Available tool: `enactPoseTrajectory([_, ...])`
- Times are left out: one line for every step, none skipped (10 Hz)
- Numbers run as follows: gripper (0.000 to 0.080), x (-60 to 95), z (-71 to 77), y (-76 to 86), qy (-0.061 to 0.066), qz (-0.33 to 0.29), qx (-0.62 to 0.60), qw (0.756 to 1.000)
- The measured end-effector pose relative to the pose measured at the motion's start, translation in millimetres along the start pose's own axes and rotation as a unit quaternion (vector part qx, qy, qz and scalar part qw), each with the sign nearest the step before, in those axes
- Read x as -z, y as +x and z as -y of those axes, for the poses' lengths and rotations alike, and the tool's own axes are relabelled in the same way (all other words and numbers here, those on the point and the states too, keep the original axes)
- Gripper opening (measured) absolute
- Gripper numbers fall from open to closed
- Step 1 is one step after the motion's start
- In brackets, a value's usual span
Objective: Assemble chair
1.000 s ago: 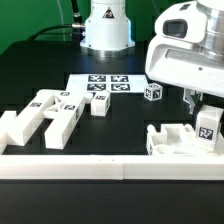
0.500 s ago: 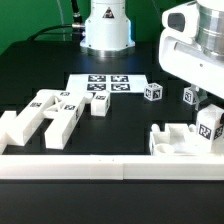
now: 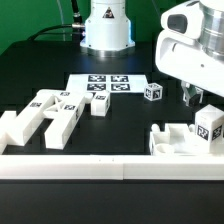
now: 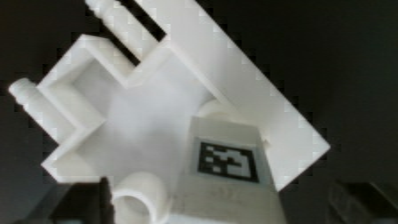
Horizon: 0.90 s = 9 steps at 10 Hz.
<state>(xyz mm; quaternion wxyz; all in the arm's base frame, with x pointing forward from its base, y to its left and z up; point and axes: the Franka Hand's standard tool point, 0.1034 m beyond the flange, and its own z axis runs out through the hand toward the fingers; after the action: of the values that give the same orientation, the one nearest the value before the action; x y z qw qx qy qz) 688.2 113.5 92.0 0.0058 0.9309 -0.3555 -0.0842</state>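
Note:
The chair is in loose white tagged pieces. A flat part with raised walls [image 3: 178,140] lies at the exterior view's right, with a tagged block [image 3: 210,124] standing on it. My gripper [image 3: 193,98] hangs just above that block, open and holding nothing. The wrist view looks down on the same part [image 4: 151,110] and its black tag [image 4: 228,160], with a round stub [image 4: 143,205] near the jaws. Several bars and plates [image 3: 48,114] lie at the exterior view's left. A small block [image 3: 100,105] and a tagged cube [image 3: 152,92] sit mid-table.
The marker board [image 3: 102,85] lies flat behind the loose pieces. A long white rail [image 3: 110,166] runs along the front edge. The arm's base [image 3: 105,28] stands at the back.
My gripper has stayed above the tagged block on the right-hand part and its jaws have spread apart. The block stays where it was.

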Motion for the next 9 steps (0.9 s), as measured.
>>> enactPoseTrajectory([0.0637,-0.4,0.0,0.4,0.001,0.0,0.038,0.999])
enactPoseTrajectory([0.0646,-0.6,-0.2,0.4,0.001,0.0,0.058,0.998])
enactPoseTrajectory([0.0646,-0.6,-0.2,0.5,0.001,0.0,0.108,0.994])
enactPoseTrajectory([0.0649,-0.8,-0.6,1.2,0.001,-0.001,0.159,0.987])
enactPoseTrajectory([0.0649,-1.3,-1.6,3.8,0.003,-0.003,0.214,0.977])
enactPoseTrajectory([0.0649,-1.2,-1.7,4.8,-0.001,-0.008,0.271,0.962])
enactPoseTrajectory([0.0649,-1.4,-0.6,4.5,-0.001,-0.009,0.311,0.95])
enactPoseTrajectory([0.0649,-1.9,-1.0,4.9,-0.001,-0.009,0.338,0.941])
enactPoseTrajectory([0.0649,-2.2,-1.8,5.9,-0.001,-0.008,0.376,0.926])
